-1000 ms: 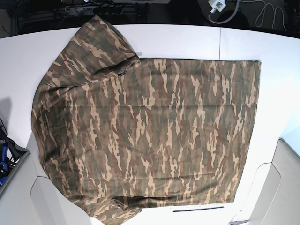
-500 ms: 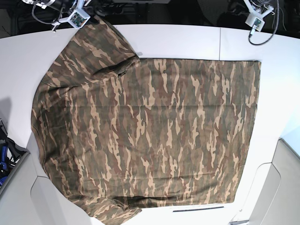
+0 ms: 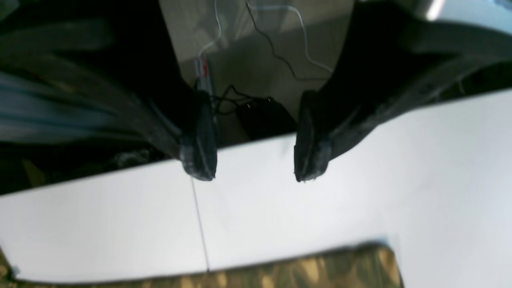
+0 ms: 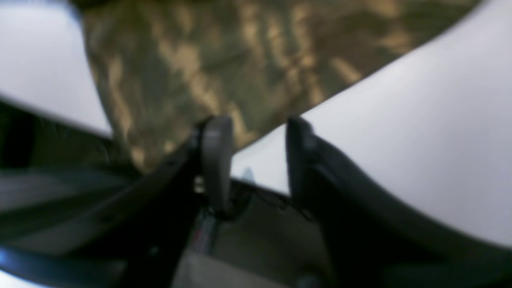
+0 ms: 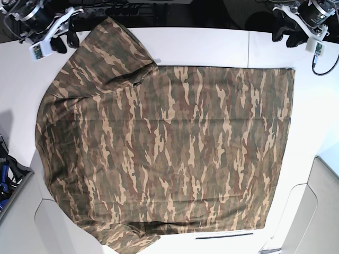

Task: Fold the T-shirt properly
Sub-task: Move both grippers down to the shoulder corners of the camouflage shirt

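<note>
The camouflage T-shirt (image 5: 164,148) lies spread flat on the white table (image 5: 212,45), one sleeve (image 5: 111,45) pointing to the far left. My right gripper (image 5: 63,42) hovers just left of that sleeve's end. In the right wrist view it (image 4: 256,136) is open and empty, with the sleeve's edge (image 4: 224,60) just beyond its fingertips. My left gripper (image 5: 283,38) hangs over bare table beyond the shirt's far right corner (image 5: 288,71). Its wrist view shows it (image 3: 254,170) open with nothing between the fingers, and the shirt's corner (image 3: 320,268) below.
A seam (image 5: 249,47) runs across the table near the left gripper. Beyond the table's far edge lie dark floor and cables (image 3: 276,52). A blue object (image 5: 3,177) sits at the left edge. Grey panels (image 5: 318,211) flank the near corners.
Both arms have come further into view at the table's far edge: the right one beside the sleeve, the left one above the shirt's corner. Both jaws have opened wider.
</note>
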